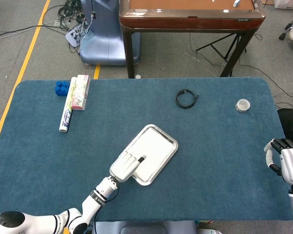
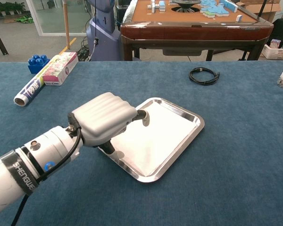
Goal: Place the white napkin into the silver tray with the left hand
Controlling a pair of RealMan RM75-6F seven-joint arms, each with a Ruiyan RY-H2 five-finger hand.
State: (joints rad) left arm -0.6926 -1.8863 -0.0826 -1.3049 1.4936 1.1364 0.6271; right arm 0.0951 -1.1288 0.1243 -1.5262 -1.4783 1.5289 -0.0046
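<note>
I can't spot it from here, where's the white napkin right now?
In both views the white napkin lies flat inside the silver tray at mid-table, with the left hand over the tray's near-left corner.

Blue-covered table (image 1: 219, 161), silver tray (image 1: 167, 137), black cable coil (image 1: 186, 99), blue blocks (image 1: 62, 87), foil roll (image 1: 66, 118), small round tin (image 1: 242, 105)

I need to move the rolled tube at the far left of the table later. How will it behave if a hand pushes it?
The rolled tube is a long cylinder lying flat, so it will probably roll if pushed sideways. The flat box beside it may block rolling that way. It looks light, so a gentle push likely shifts it.
</note>
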